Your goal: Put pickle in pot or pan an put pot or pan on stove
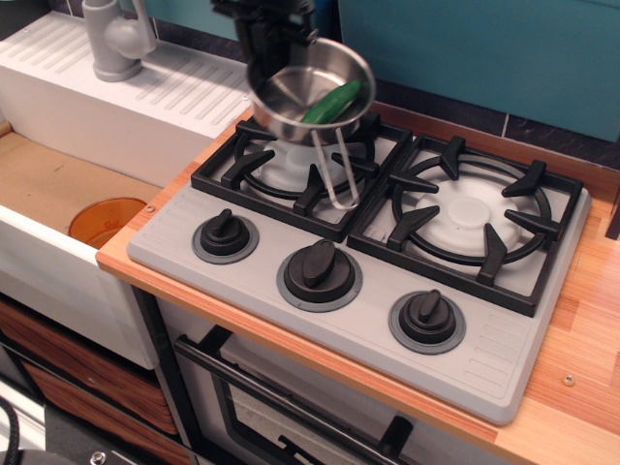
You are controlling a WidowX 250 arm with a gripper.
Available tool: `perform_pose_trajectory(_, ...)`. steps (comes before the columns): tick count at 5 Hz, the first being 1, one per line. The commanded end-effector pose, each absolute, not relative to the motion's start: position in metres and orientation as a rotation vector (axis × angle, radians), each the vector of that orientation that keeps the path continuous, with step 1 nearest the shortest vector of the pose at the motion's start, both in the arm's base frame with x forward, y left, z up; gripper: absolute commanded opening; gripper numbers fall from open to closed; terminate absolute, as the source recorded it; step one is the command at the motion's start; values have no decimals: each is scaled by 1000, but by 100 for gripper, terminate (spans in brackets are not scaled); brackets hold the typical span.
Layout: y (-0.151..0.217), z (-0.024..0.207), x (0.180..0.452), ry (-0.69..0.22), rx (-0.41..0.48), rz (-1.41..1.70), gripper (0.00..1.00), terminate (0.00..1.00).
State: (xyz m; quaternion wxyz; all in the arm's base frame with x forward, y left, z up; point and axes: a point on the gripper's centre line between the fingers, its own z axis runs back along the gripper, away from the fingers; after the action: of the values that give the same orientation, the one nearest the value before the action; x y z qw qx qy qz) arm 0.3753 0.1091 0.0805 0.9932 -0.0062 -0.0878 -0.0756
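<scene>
The shiny steel pan (291,92) hangs tilted in the air above the left burner grate (300,160) of the grey stove (368,320). Its wire loop handle (334,174) droops toward the front. The green pickle (332,102) lies inside the pan against its right wall. My black gripper (266,39) comes down from the top edge and is shut on the pan's far rim; its fingertips are partly hidden behind the pan.
The right burner grate (470,218) is bare. Three dark knobs (320,271) line the stove's front. To the left are a sink with an orange disc (107,221), a white drainboard (145,87) and a grey faucet (116,39). Wooden counter (581,368) borders the stove on the right.
</scene>
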Motion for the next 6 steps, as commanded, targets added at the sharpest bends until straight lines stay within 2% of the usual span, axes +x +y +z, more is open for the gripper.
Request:
perform_pose_trajectory(1, 124, 55, 377, -267, -11, -137, 100, 0)
perform_pose_trajectory(2, 119, 43, 375, -284, -11, -116, 100, 0)
perform_pose_trajectory(3, 115, 58, 371, -269, -7, -111, 100, 0)
perform_pose_trajectory(5, 99, 115, 370, -205, 12, -97, 100, 0)
perform_pose_trajectory(6, 96, 128, 374, -196, 18, -101, 100, 0)
